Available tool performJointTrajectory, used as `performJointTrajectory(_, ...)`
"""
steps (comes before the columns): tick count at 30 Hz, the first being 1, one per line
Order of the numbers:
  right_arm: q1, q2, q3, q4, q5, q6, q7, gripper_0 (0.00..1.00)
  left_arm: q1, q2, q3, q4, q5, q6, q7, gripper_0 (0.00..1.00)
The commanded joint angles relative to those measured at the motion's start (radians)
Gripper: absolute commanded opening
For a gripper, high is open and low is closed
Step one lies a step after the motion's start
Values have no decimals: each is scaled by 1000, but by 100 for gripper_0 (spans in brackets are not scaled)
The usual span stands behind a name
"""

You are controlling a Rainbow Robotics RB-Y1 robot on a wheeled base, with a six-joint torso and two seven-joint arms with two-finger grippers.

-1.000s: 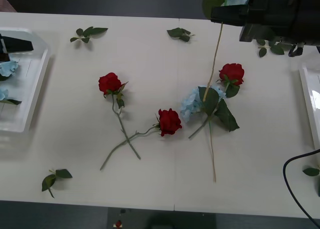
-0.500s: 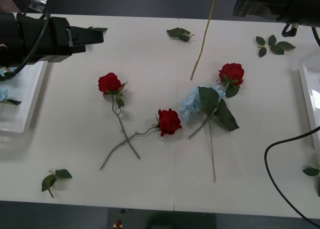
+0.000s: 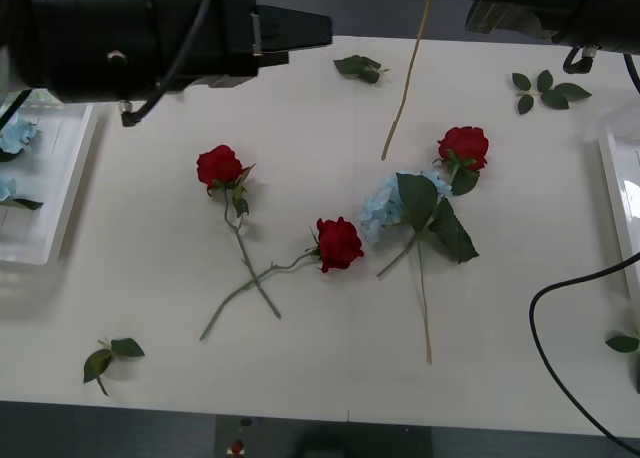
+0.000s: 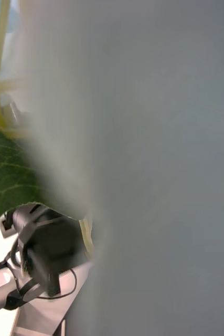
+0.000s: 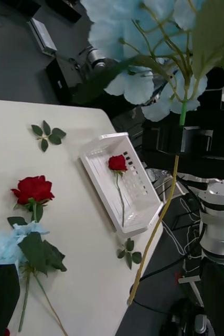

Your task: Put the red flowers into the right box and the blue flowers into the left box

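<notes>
right gripper is holding a blue flower [image 5: 143, 63]; left gripper [image 3: 300, 28] is empty.

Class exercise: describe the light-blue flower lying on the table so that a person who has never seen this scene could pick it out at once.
On the white table, look right of centre, just below the rightmost red artificial rose. There lies the pale blue hydrangea cluster, its bloom partly under large dark green leaves, its thin stem running towards the table's near edge. It is the one blue bloom lying among red ones.
</notes>
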Motion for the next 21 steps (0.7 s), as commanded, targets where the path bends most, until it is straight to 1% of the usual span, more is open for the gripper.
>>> performJointTrajectory(1,-26,-4,-1,-36,-8,-6,18,0,-68,-11,-104,-15,-48,-92,40,100)
performJointTrajectory(5,-26,-4,-1,-36,-8,-6,18,0,-100,-34,-193,11,-52,-172,45,100)
performJointTrajectory(8,-26,-4,-1,-36,-8,-6,18,0,-128,-52,-245,32,-60,-195,48,100)
performJointTrajectory(19,-26,-4,-1,-36,-8,-6,18,0,-189,-123,-301,63,-74,-201,71,99)
performJointTrajectory(20,-26,-4,-1,-36,-8,-6,18,0,-189,-126,-304,64,-75,-201,71,92)
performJointTrajectory(21,-26,-4,-1,-36,-8,-6,18,0,-189,-130,-305,66,-81,-201,72,72)
